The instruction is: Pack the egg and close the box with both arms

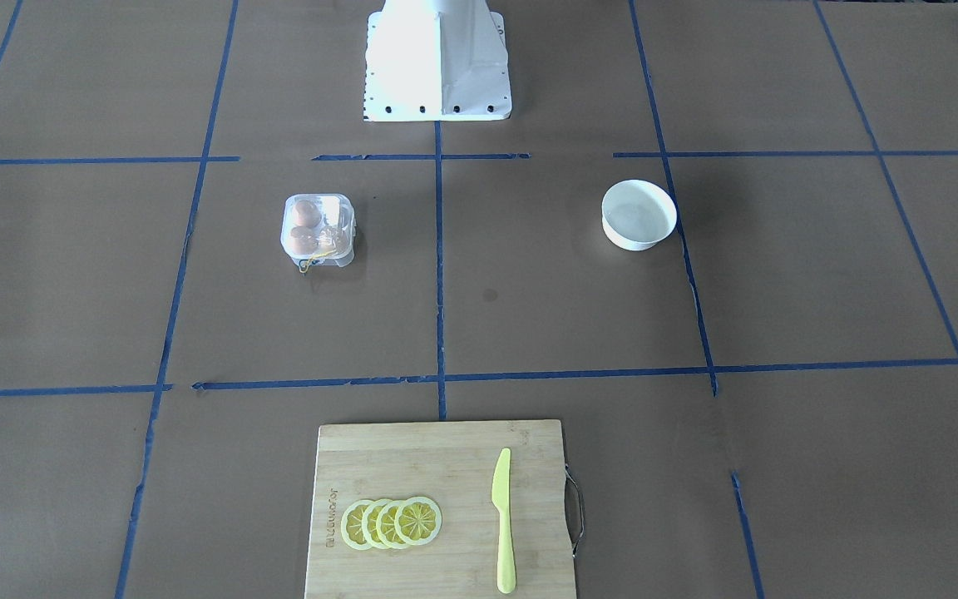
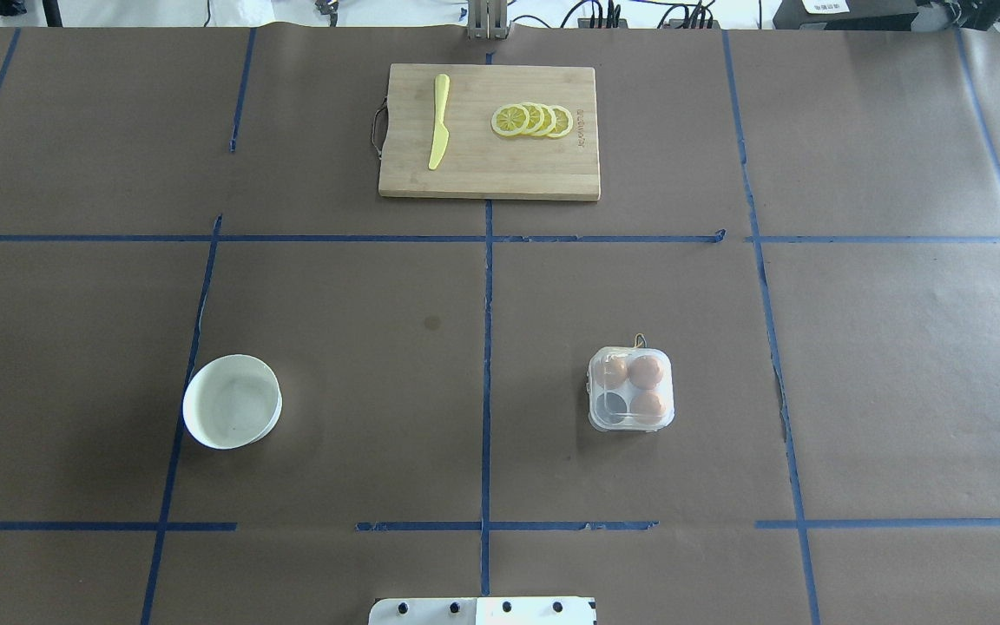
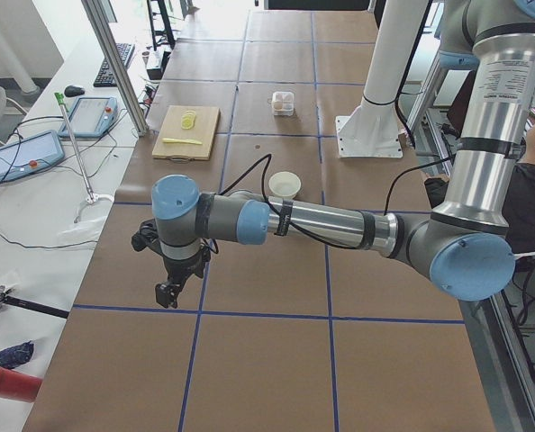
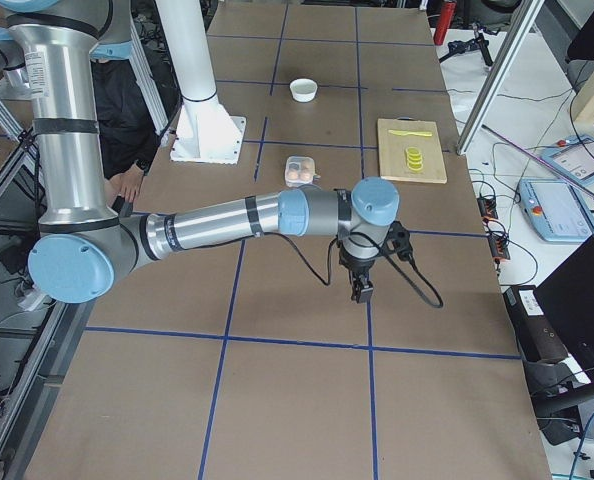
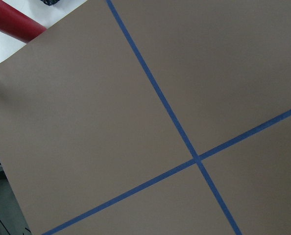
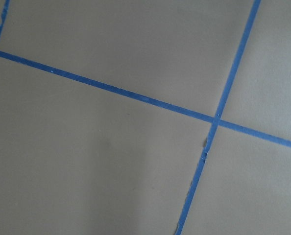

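Observation:
The clear box (image 2: 631,390) stands on the table's right half; it also shows in the front view (image 1: 318,230). Its lid looks down over the cells. Three brown eggs sit in it (image 2: 646,371), (image 2: 649,404), (image 2: 613,371), and one cell looks dark and empty. I cannot tell the eggs apart. My left gripper (image 3: 166,295) hangs over bare table far out at the left end, seen only in the left side view. My right gripper (image 4: 361,293) hangs over bare table at the right end, seen only in the right side view. I cannot tell whether either is open or shut.
A white bowl (image 2: 232,401) stands on the left half and looks empty. A wooden cutting board (image 2: 490,174) at the far edge holds a yellow knife (image 2: 439,132) and lemon slices (image 2: 533,120). The white base block (image 1: 437,62) is at the robot's edge.

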You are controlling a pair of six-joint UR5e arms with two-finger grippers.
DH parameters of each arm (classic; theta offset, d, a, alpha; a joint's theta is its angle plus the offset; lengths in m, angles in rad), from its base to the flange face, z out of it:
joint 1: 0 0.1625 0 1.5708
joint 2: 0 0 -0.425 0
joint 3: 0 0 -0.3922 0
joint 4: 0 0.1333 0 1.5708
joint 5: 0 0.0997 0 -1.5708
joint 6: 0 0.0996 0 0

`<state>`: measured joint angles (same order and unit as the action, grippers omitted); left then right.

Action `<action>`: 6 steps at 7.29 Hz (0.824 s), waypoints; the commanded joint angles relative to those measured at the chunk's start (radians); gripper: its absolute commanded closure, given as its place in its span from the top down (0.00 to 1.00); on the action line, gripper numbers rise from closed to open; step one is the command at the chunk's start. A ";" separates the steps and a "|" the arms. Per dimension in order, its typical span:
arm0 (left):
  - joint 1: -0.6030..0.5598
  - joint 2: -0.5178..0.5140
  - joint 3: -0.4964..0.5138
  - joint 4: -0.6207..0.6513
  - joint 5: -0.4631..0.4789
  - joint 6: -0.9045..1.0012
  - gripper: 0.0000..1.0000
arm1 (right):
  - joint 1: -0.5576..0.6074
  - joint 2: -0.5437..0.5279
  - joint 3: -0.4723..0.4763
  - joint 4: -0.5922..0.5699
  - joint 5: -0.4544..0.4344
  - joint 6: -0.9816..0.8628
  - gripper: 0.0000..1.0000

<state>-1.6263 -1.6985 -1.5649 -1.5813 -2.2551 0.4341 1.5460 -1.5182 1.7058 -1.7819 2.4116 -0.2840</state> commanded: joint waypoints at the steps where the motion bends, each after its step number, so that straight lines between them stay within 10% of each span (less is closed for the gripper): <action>1: 0.002 0.032 0.032 -0.127 0.006 -0.021 1.00 | 0.023 0.002 -0.119 0.097 0.050 -0.029 1.00; 6: 0.081 0.043 0.052 -0.046 -0.096 -0.556 1.00 | 0.023 -0.045 -0.150 0.110 0.047 0.026 1.00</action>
<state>-1.5734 -1.6561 -1.5118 -1.6469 -2.2995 0.0140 1.5692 -1.5612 1.5566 -1.6726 2.4602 -0.2916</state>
